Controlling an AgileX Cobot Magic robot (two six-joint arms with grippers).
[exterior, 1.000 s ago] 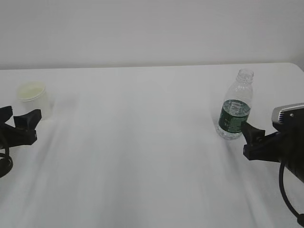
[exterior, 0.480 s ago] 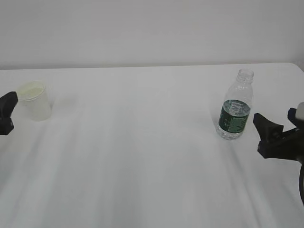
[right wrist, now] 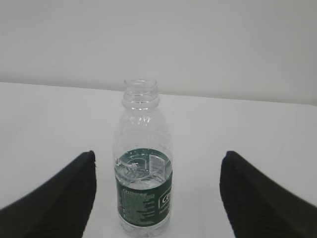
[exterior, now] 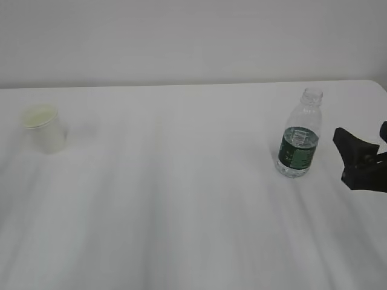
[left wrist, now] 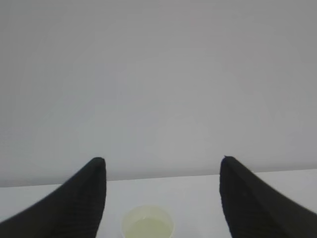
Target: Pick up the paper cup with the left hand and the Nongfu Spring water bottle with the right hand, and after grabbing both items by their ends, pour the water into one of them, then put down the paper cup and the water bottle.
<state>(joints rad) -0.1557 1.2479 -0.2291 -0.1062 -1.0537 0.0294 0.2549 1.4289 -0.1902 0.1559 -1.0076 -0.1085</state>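
Exterior view: white table (exterior: 181, 199); paper cup (exterior: 43, 127) upright at far left, Nongfu Spring water bottle (exterior: 299, 135) upright at right, well apart.
Bottle: capless, green label round lower half, water (right wrist: 143, 171) up to about the label top.
Right hand (exterior: 361, 162): at right edge, just right of bottle, not touching.
Right wrist view: right claw (right wrist: 157, 168) fingers spread wide, bottle centred between them, nothing gripped.
Left wrist view: left hand (left wrist: 162, 171) fingers spread wide, empty; cup rim (left wrist: 147, 225) low in frame between the tips.
Left hand: out of exterior view.
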